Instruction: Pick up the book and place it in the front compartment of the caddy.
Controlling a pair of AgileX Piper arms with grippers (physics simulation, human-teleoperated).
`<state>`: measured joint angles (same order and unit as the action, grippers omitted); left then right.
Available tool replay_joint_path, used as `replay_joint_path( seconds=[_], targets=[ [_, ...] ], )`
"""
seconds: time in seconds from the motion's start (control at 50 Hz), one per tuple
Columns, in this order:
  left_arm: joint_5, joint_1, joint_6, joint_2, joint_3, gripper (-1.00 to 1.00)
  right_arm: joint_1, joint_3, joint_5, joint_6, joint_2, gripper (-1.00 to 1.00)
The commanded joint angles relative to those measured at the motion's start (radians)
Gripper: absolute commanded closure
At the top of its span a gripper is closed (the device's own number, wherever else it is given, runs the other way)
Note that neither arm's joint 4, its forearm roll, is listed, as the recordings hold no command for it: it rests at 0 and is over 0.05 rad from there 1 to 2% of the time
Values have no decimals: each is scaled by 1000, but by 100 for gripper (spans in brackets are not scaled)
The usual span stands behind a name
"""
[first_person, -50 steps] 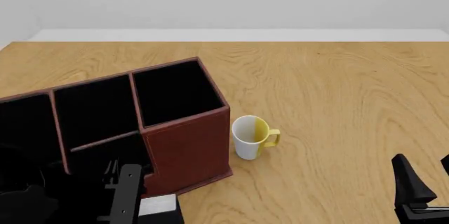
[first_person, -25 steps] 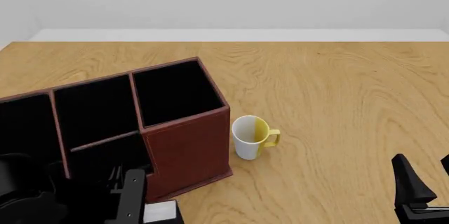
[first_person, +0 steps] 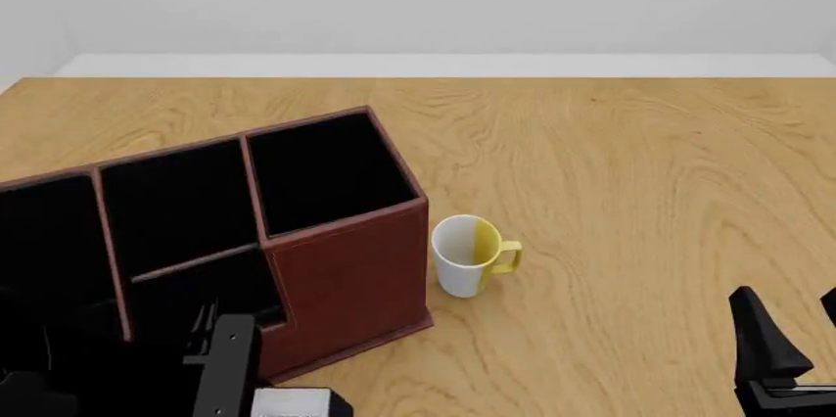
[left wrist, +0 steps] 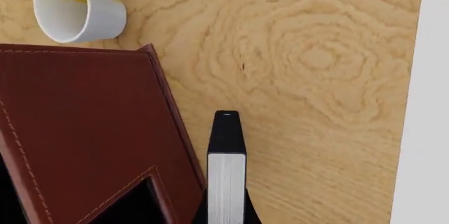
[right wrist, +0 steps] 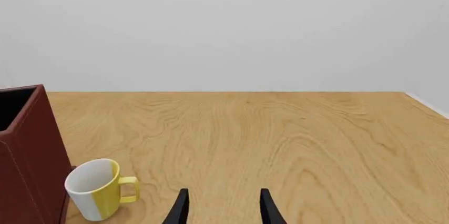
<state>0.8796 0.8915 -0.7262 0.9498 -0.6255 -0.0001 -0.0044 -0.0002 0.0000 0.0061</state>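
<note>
L gripper [first_person: 222, 378] sat at the table's near edge w/ jaws pinching the book [left wrist: 226, 182] edge-up, page edges showing, prob. so it could drop into a narrow slot. Book was just beside the caddy [first_person: 347, 260] near corner, not yet over the front compartment [first_person: 196, 290]. R gripper [right wrist: 223, 208] idle near edge, jaws spread. Mug [first_person: 467, 254] beyond.

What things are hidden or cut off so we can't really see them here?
- The book: the left wrist view shows only its page edge and spine; its end is cut off by the frame edge.
- Left pincer: front view, cut by the bottom edge, so its grip can't be judged.
- The caddy: its left end runs off the front view, and the black lining hides the slot bottoms.
- Right pincer: only its fingertips show.
</note>
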Motion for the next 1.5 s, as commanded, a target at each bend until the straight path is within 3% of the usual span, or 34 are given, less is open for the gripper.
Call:
replay_joint_path(
  seconds=[0.02,0.28,0.4,0.5,0.52,0.9,0.96,1.06,1.08,1.1,1.2,1.22,1.26,1.36,1.38,1.5],
  targets=[
    [47,68,21,-50,-82,100,0,0,0,0,0,-100],
    [38,258,254,-100,-315,100,0,0,0,0,0,-100],
    [16,327,330,-120,-414,100,0,0,0,0,0,-100],
    [-11,353,358,-135,-442,100,0,0,0,0,0,-100],
    [-18,378,392,-143,-463,100,0,0,0,0,0,-100],
    [-58,530,462,-141,-822,100,0,0,0,0,0,-100],
    [-8,517,459,-94,-956,100,0,0,0,0,0,-100],
    [92,476,410,-12,-1086,100,0,0,0,0,0,-100],
    [129,409,400,39,-1168,100,0,0,0,0,0,-100],
    [149,394,393,60,-1199,100,0,0,0,0,0,-100],
    [340,383,360,221,-1547,100,0,0,0,0,0,-100],
    [340,380,352,224,-1556,100,0,0,0,0,0,-100],
    [340,345,261,255,-1620,100,0,0,0,0,0,-100],
    [340,283,227,271,-1581,100,0,0,0,0,0,-100],
    [340,254,212,270,-1524,100,0,0,0,0,0,-100],
    [340,143,218,285,-1401,100,0,0,0,0,0,-100]
  ],
)
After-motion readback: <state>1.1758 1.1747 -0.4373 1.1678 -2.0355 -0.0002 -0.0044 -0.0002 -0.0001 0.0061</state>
